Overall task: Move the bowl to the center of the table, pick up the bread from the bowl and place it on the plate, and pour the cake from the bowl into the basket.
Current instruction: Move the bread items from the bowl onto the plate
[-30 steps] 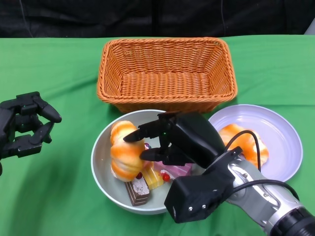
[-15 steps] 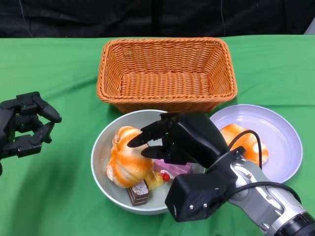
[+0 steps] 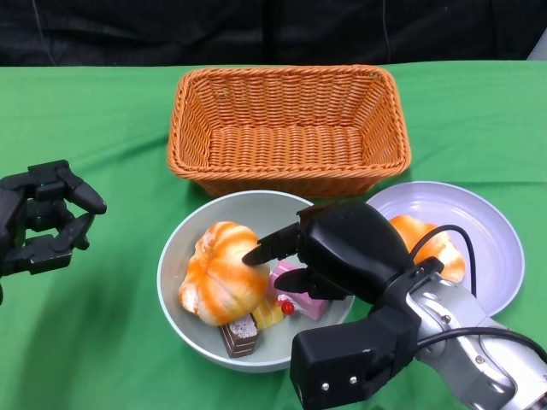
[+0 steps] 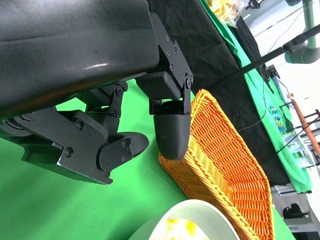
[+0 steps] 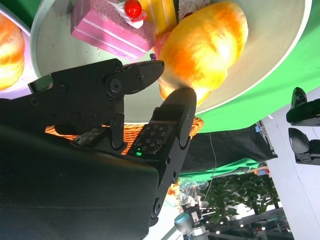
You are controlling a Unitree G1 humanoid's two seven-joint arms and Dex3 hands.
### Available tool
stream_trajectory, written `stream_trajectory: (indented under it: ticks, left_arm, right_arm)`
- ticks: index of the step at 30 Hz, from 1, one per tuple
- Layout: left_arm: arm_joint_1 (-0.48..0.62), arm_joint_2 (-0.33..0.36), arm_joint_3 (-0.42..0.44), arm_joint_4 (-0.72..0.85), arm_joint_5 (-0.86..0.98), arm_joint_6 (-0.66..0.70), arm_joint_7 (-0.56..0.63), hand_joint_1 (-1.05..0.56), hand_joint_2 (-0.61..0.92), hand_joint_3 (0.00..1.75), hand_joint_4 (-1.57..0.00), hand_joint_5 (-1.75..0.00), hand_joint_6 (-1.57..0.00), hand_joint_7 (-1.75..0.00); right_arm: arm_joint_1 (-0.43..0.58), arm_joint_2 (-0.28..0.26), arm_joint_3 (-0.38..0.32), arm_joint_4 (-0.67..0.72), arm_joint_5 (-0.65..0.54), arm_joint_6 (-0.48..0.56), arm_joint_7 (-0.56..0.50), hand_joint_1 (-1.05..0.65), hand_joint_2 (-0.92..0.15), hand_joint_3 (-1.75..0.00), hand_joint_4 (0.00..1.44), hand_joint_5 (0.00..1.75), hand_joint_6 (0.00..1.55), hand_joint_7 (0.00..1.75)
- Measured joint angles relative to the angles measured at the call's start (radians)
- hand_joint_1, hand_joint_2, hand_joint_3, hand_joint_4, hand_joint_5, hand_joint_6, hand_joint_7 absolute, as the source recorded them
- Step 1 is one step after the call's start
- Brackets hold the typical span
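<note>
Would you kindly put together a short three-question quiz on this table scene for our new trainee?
1. True or false: the wicker basket holds a piece of cake.
2. Where does the second bread lie? A) on the plate B) in the bowl C) on the green cloth
3. Fill in: the right hand reaches over the bowl towards the orange ____.

Key
1. False: the basket is empty; the cakes lie in the bowl.
2. A.
3. Bread. Its fingers are beside the bread, not closed around it; the left hand holds nothing, off to the side.
</note>
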Motion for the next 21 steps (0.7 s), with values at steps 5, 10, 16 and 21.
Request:
stream_trajectory:
  ticks: [5, 10, 16, 21]
  left_arm:
    - [-0.001, 0.001, 0.0, 0.001, 0.0, 0.0, 0.001, -0.02, 0.7, 0.74, -0.73, -1.57, -0.76, -1.25]
    - [-0.002, 0.0, -0.001, 0.004, 0.003, -0.001, 0.004, -0.03, 0.71, 0.72, -0.71, -1.55, -0.77, -1.24]
    - [-0.002, 0.0, -0.002, 0.005, 0.005, -0.001, 0.014, -0.03, 0.71, 0.72, -0.7, -1.55, -0.76, -1.25]
    - [-0.003, 0.0, -0.002, 0.005, 0.004, 0.0, 0.014, -0.03, 0.72, 0.72, -0.7, -1.55, -0.74, -1.25]
  right_arm:
    - [0.011, -0.092, 0.05, -0.19, -0.142, 0.027, 0.141, -0.63, -0.84, 0.0, 0.48, 0.07, 0.43, 0.0]
    - [0.01, -0.117, 0.076, -0.277, -0.215, 0.026, 0.207, -0.73, -0.86, -0.01, 0.44, 0.01, 0.35, 0.0]
    - [0.01, -0.127, 0.078, -0.285, -0.235, 0.02, 0.217, -0.74, -0.87, -0.01, 0.43, 0.0, 0.34, 0.0]
    - [0.011, -0.128, 0.077, -0.26, -0.235, -0.034, 0.101, -0.74, -0.88, -0.01, 0.5, 0.04, 0.39, 0.02]
